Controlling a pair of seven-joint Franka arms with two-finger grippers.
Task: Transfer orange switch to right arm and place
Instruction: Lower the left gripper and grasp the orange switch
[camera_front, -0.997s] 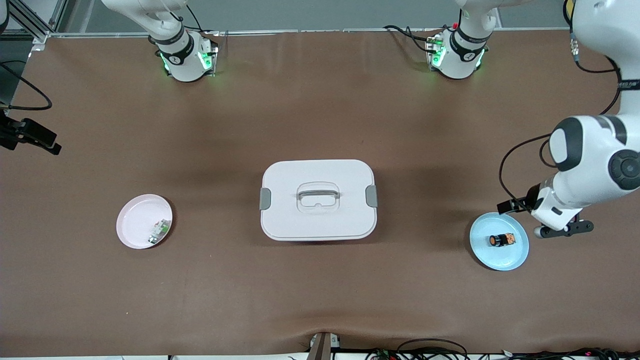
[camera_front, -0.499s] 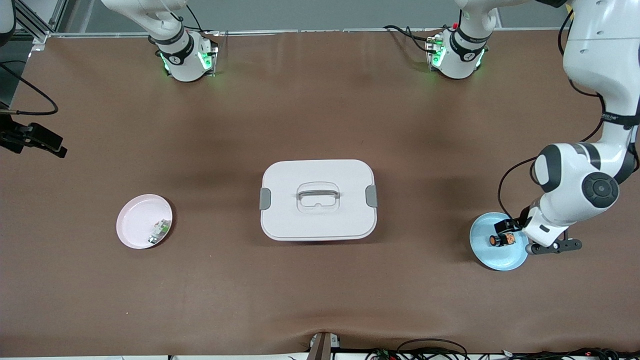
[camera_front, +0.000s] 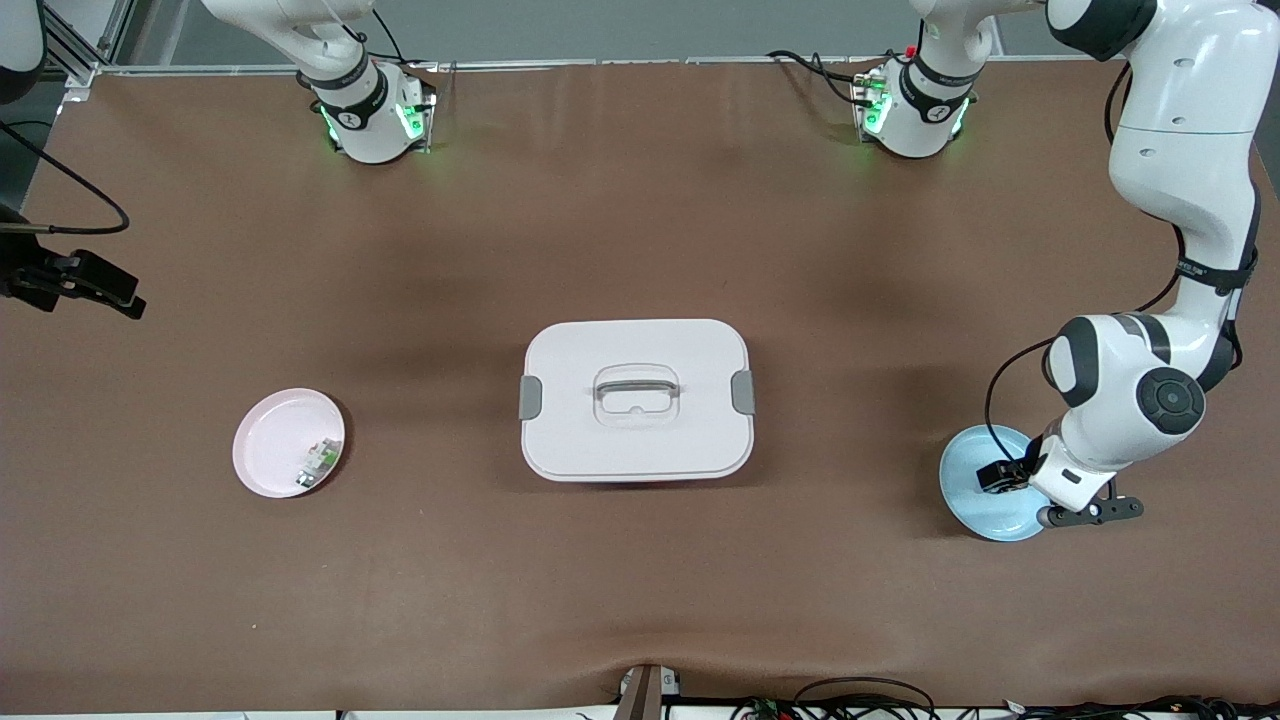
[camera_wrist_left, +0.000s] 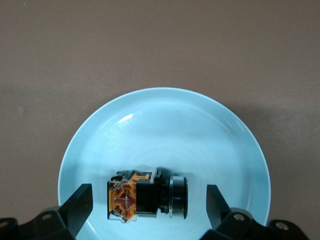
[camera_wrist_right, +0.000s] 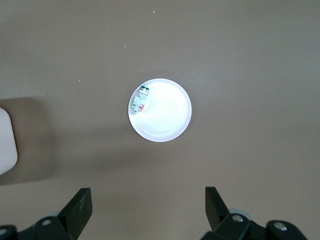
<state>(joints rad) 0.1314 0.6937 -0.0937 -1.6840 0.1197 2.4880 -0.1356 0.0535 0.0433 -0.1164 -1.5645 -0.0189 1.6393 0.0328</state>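
left hand (camera_wrist_left: 147, 205) (fingers spread) straddles the orange switch (camera_wrist_left: 146, 201) on the blue plate (camera_wrist_left: 165, 120); right hand (camera_wrist_right: 148, 210) waits, spread.

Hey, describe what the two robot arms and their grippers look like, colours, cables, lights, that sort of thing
Both arms are glossy white jointed shells with black joint bands. The left arm shows a round dark-grey cap at its wrist joint, with thin black cables looping alongside. Green lights glow at both bases, and the right arm matches. The left gripper and right gripper are black, with two flat wedge-shaped fingers.
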